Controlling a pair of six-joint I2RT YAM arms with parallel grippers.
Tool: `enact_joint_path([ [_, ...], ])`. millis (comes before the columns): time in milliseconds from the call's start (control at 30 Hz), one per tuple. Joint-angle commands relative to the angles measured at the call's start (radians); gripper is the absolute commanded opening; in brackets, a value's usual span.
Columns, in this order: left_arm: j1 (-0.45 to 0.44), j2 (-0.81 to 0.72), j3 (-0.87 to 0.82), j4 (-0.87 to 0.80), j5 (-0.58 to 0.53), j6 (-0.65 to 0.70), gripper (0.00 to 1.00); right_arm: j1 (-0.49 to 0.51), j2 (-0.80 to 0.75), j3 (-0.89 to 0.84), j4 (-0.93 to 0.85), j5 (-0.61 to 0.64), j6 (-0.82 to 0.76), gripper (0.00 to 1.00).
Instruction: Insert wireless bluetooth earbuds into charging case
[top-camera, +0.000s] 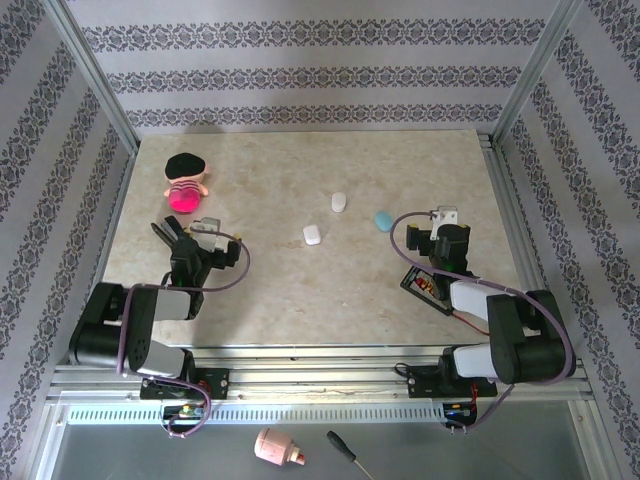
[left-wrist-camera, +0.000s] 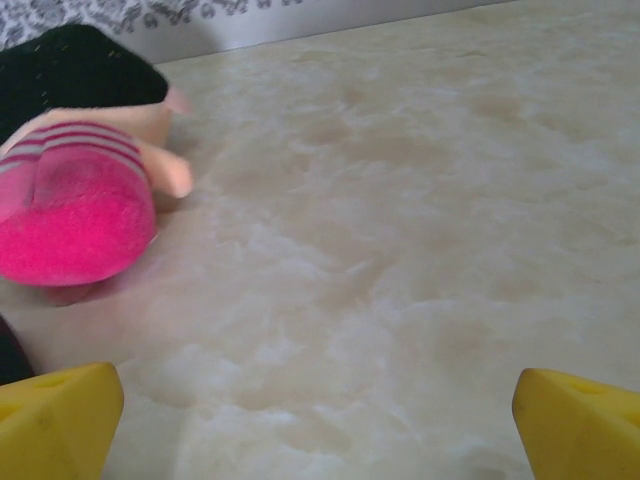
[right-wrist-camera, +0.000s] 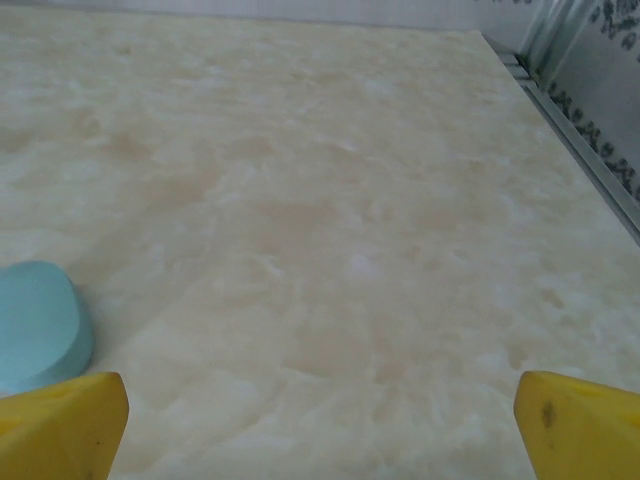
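No brand or lettering can be read on anything. A black plate (top-camera: 425, 283) with red marks lies beside the right arm near the table's (top-camera: 300, 300) right edge, and its marks are too small to read.

Three pebble-like cases sit closed on the table. The farther white case (top-camera: 339, 202) and the nearer white case (top-camera: 312, 235) lie around the middle, apart from each other. The teal case (top-camera: 384, 220) lies right of them, toward the right edge. Whether any of them holds buds cannot be told.

The right pincer (right-wrist-camera: 320, 430) is spread wide and empty, with its yellow fingertips (right-wrist-camera: 570, 420) at the bottom corners of the wrist view. There the teal case is cut off by the left border and lies just beyond the left fingertip; I cannot tell whether they touch.

The left pincer (left-wrist-camera: 320, 430) is also wide open with nothing between its tips. It faces bare table near the left edge. A plush doll (left-wrist-camera: 75, 215) in pink with a black cap lies ahead on its left, toward the far left corner, partly cut off.
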Motion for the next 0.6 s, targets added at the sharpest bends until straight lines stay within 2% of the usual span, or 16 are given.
enact_joint_path([
  [0,0.047,0.101,0.032,0.161,0.041,-0.079,0.99,-0.028,0.092,-0.001,0.239,-0.11,0.002,0.98],
  [33,0.051,0.136,0.039,0.199,0.043,-0.083,0.99,-0.032,0.142,-0.001,0.286,-0.126,0.004,0.98],
  [67,0.053,0.128,0.05,0.147,0.042,-0.083,0.99,-0.032,0.173,-0.001,0.349,-0.129,0.005,0.98],
  [133,0.054,0.104,0.109,0.01,0.018,-0.09,0.99,-0.043,0.136,0.014,0.233,-0.131,0.014,0.98],
  [200,0.054,0.109,0.139,-0.045,-0.011,-0.1,1.0,-0.057,0.161,0.019,0.267,-0.138,0.034,0.98],
  [567,0.051,0.115,0.127,-0.008,-0.045,-0.106,0.99,-0.057,0.156,0.022,0.255,-0.137,0.03,0.98],
])
